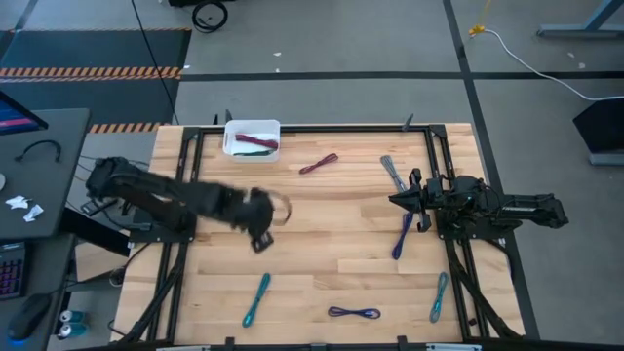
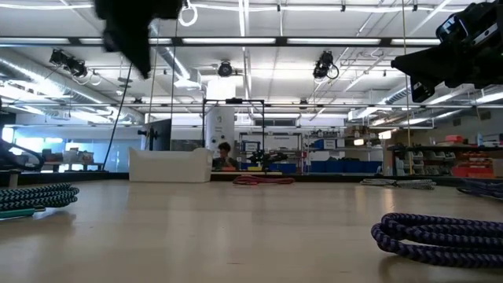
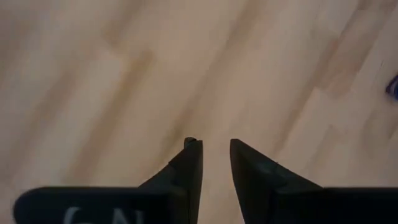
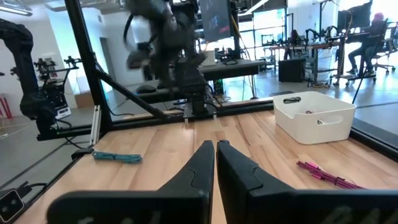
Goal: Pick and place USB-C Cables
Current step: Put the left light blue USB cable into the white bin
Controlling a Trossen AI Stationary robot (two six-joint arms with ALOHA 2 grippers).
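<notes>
**Cable layout and gripper status, both arms raised**

Legible markings: pale letters show on the left gripper's body in the left wrist view, cut off by the frame edge and unreadable.

The left gripper (image 1: pixel 261 237) hangs above the middle of the wooden table (image 1: pixel 322 283). Its fingers (image 3: pixel 191 163) stand a narrow gap apart, with bare wood between them and nothing held. The right gripper (image 1: pixel 402 200) waits at the table's right side, its fingers (image 4: pixel 205 163) closed almost tip to tip on nothing.

Cable positions, high view:
- White bin (image 1: pixel 252 137) at the far edge: a maroon cable (image 1: pixel 255 139) and a green cable (image 1: pixel 257 148), both lying along the bin.
- Magenta cable (image 1: pixel 319 163): right of the bin, running diagonally.
- Grey cable (image 1: pixel 392 173): far right, roughly front to back.
- Purple cable (image 1: pixel 404 237): just beside the right gripper, front to back.
- Teal cable (image 1: pixel 256 299): near left, front to back, slightly tilted.
- Dark purple cable (image 1: pixel 354 312): near edge, lying left to right.
- Light blue cable (image 1: pixel 439 297): near right, front to back.
</notes>
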